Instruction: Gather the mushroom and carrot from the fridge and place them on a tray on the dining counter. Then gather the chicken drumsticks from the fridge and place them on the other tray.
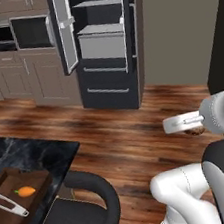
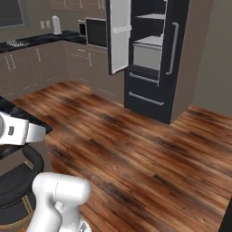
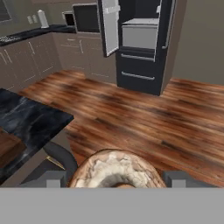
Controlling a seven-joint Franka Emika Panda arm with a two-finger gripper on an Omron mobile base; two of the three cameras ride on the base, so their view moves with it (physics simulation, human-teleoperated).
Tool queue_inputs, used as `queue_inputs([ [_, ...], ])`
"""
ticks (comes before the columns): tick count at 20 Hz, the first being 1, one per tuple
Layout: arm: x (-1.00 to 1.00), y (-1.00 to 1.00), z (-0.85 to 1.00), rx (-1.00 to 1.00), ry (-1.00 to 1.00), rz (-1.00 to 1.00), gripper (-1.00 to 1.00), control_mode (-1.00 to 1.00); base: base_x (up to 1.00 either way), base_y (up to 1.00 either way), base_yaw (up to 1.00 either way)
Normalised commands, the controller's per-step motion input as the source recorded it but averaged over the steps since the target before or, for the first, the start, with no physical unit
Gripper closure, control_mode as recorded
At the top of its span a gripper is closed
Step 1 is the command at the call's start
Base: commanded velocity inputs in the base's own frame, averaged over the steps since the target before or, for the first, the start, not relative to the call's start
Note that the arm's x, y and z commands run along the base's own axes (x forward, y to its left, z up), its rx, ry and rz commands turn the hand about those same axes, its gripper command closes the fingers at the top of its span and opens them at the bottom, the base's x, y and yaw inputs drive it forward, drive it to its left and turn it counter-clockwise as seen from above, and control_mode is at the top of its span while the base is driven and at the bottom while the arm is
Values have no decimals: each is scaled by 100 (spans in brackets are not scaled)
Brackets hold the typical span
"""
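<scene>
A mushroom [image 3: 116, 168], brown-rimmed with a pale underside, sits between my gripper's [image 3: 114, 179] two dark fingertips, which are shut on it. From the left base view it is a small brown lump [image 1: 195, 131] under the white hand, above the wood floor. The orange carrot [image 1: 25, 192] lies on a brown tray [image 1: 40, 178] on the black marble dining counter [image 1: 34, 152]. Across the floor stands the black fridge [image 1: 108, 91], its left door swung open and an inner drawer showing. No chicken drumsticks are in sight.
A black round stool [image 1: 82, 209] stands beside the counter's near corner. A grey-white utensil [image 1: 8, 205] lies on the tray's front part. Taupe cabinets with a built-in oven [image 1: 32, 32] line the wall left of the fridge. Open wood floor [image 2: 136, 145] lies between me and the fridge.
</scene>
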Motion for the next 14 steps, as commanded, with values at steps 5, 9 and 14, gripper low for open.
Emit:
queue_inputs([
  [5, 0, 0, 0, 0, 0, 0, 100, 100, -53, 88, 33],
  [9, 0, 0, 0, 0, 0, 0, 100, 100, -54, 65, 37],
  [14, 0, 0, 0, 0, 0, 0, 100, 100, -19, 15, 55],
])
